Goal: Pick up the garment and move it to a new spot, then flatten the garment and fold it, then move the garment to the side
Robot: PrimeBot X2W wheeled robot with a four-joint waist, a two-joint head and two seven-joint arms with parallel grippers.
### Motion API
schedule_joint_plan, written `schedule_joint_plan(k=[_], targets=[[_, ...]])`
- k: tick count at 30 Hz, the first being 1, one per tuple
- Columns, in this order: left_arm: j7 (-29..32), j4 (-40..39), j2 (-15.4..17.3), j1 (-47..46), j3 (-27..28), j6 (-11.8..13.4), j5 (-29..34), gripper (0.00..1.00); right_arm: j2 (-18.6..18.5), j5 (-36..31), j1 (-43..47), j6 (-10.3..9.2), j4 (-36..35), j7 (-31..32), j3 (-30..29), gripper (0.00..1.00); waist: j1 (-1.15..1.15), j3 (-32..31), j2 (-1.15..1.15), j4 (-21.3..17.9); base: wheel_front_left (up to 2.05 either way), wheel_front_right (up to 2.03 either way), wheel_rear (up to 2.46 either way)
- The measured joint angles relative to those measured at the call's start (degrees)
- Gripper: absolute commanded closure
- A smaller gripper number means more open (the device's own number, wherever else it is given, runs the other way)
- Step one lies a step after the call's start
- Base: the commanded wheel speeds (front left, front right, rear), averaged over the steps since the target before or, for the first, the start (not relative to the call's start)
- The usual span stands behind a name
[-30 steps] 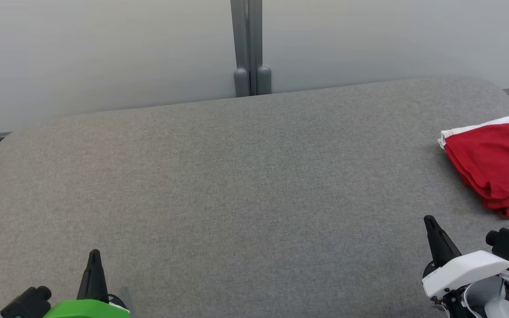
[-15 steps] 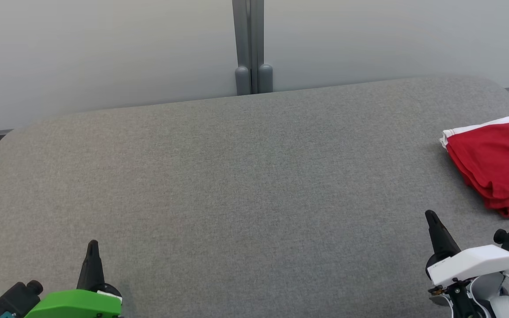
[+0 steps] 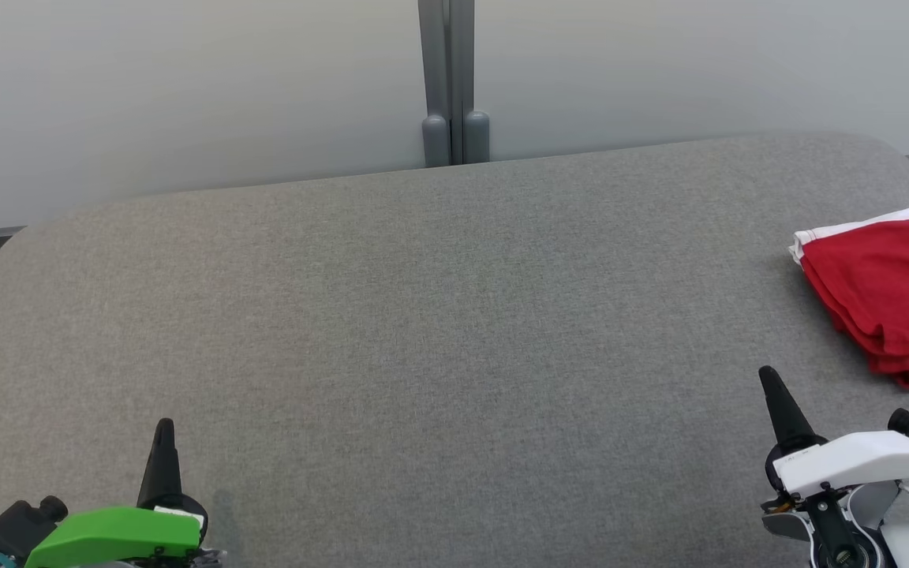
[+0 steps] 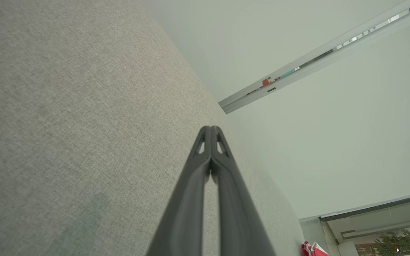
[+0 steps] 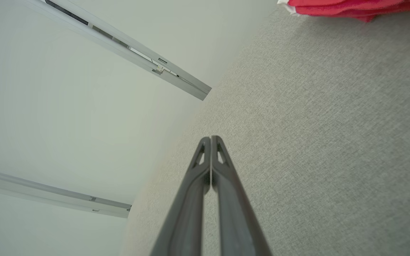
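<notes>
Though lying far out at 3 o'clock on the grey bench (image 3: 423, 315), reads plainly as the garment (image 3: 888, 296): red cloth, folded into a squarish stack of several layers, with a white band along its 12 o'clock edge, stacked hems showing toward 7 o'clock, and its right side cut off by the edge of the head view. Rests flat on the fabric, touched by neither hand. At 5 o'clock, right hand (image 3: 767, 375): white-shelled wrist, dark fingers pressed together into a single point aimed toward 11 o'clock, near the garment's lower corner yet apart from it, pinching nothing. At 7 o'clock, left hand (image 3: 163, 430): green-shelled wrist, fingers likewise pressed tip to tip, pointing to 12 o'clock over bare bench, well apart from the garment, holding nothing. Seen from each wrist, fingertips meeting, only a thin slit lower down. Behind the bench at 12 o'clock, pale wall panels (image 3: 186, 95) joined by a grey post (image 3: 448, 79).
</notes>
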Motion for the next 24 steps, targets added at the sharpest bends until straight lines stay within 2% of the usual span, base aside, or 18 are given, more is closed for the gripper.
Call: schedule_joint_plan(k=[24], targets=[[3.53, -0.33, 0.05, -2.19, 0.70, -0.51, -12.90, 1.00, 1.55, 13.13, -1.26, -0.04, 0.16, 2.11, -1.98, 1.00, 0.00, 0.51, 0.00, 0.41, 0.00, 0.00, 0.00]])
